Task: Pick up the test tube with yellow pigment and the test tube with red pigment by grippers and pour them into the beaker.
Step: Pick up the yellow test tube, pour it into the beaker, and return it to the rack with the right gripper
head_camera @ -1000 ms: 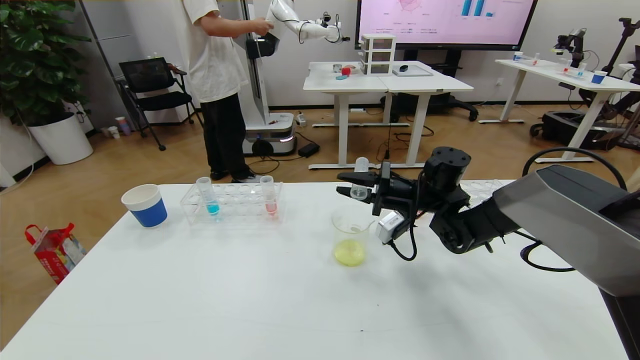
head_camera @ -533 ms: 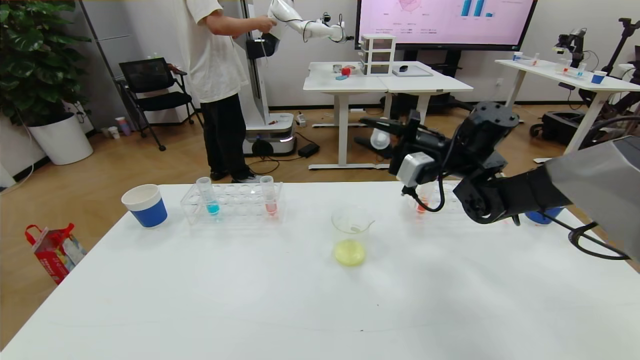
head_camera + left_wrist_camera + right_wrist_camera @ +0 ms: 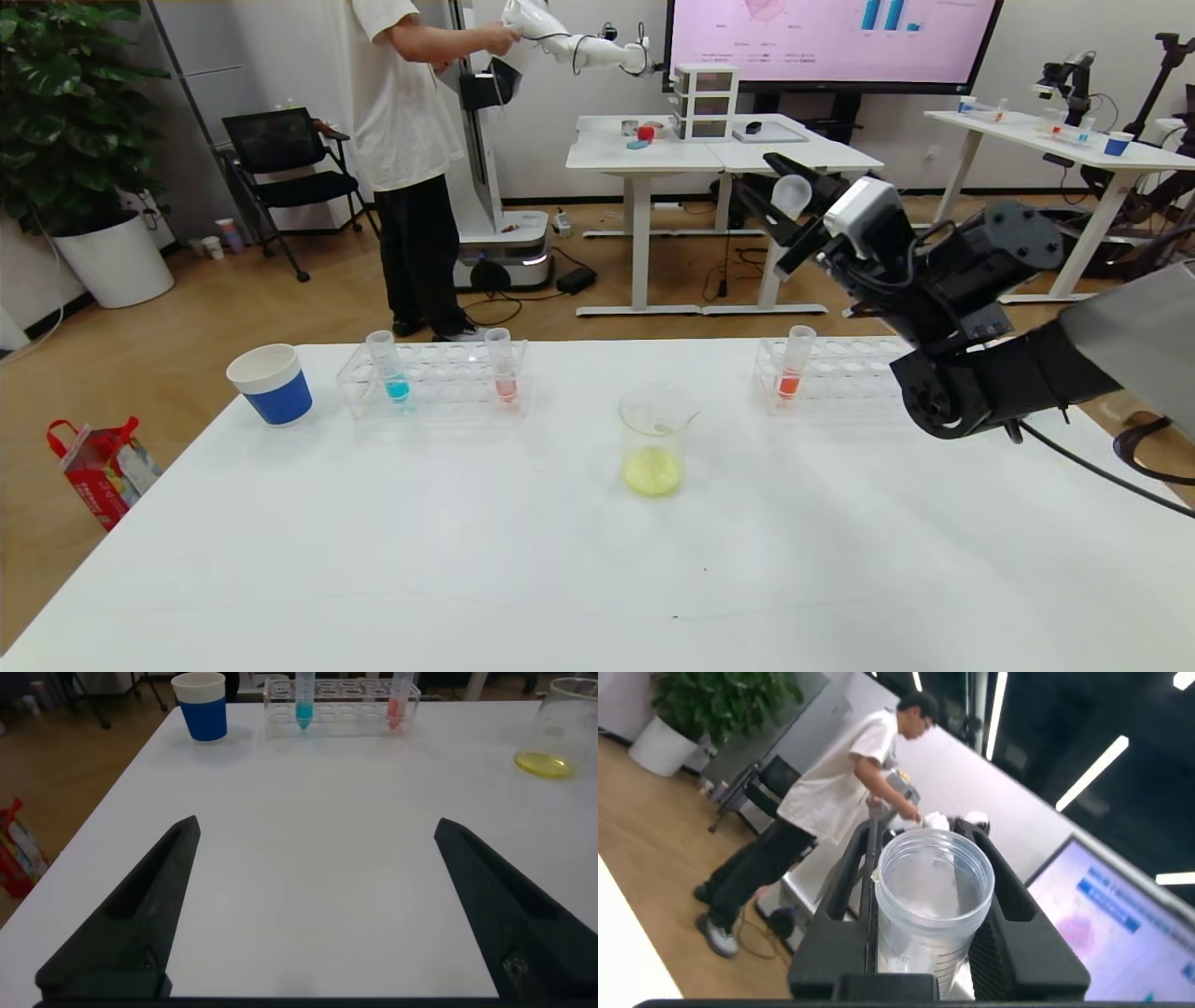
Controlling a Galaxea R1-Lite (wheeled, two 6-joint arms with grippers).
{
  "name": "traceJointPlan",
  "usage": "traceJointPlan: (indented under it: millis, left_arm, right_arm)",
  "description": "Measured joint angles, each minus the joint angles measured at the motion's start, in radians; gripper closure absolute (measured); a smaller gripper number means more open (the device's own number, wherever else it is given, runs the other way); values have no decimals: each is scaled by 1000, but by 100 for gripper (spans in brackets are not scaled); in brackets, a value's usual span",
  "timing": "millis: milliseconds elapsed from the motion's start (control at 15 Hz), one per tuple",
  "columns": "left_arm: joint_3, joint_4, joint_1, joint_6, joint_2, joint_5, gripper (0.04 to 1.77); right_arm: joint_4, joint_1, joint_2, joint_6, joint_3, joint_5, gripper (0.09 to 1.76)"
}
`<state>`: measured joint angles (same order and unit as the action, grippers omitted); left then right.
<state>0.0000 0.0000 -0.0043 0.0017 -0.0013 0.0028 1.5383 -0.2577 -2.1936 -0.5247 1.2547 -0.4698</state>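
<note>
My right gripper (image 3: 782, 213) clamped on emptied yellow tube (image 3: 792, 194), raised above right rack (image 3: 840, 378); beaker (image 3: 655, 441) mid-table holds yellow liquid. Next, judging: rack it, then my left gripper (image 3: 313, 910), jaws wide, takes red tube (image 3: 501, 366)

wood floor (image 3: 280, 308), white desks (image 3: 724, 154), a wall screen (image 3: 831, 37) — black chair (image 3: 280, 154), potted plant (image 3: 65, 112) at left.
</note>
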Motion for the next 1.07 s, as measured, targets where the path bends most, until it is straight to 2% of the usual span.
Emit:
traceJointPlan:
  millis: [133, 267, 400, 467, 667, 800, 1067]
  left_arm:
    - [0, 0, 0, 0, 0, 0, 6]
    - [0, 0, 0, 0, 0, 0, 6]
    - [0, 0, 0, 0, 0, 0, 6]
    - [0, 0, 0, 0, 0, 0, 6]
    - [0, 0, 0, 0, 0, 0, 6]
    - [0, 0, 0, 0, 0, 0, 6]
    - [0, 0, 0, 0, 0, 0, 6]
  right_arm:
    - [6, -2, 17, 69, -87, 117, 132]
    - [-12, -4, 50, 199, -186, 266, 132]
    - [-133, -7, 104, 276, -259, 392, 132]
    - [-214, -5, 137, 315, -282, 427, 132]
    - [-475, 18, 260, 434, -317, 457, 132]
    - [-601, 55, 333, 490, -313, 456, 132]
    - [-643, 190, 388, 499, -288, 420, 132]
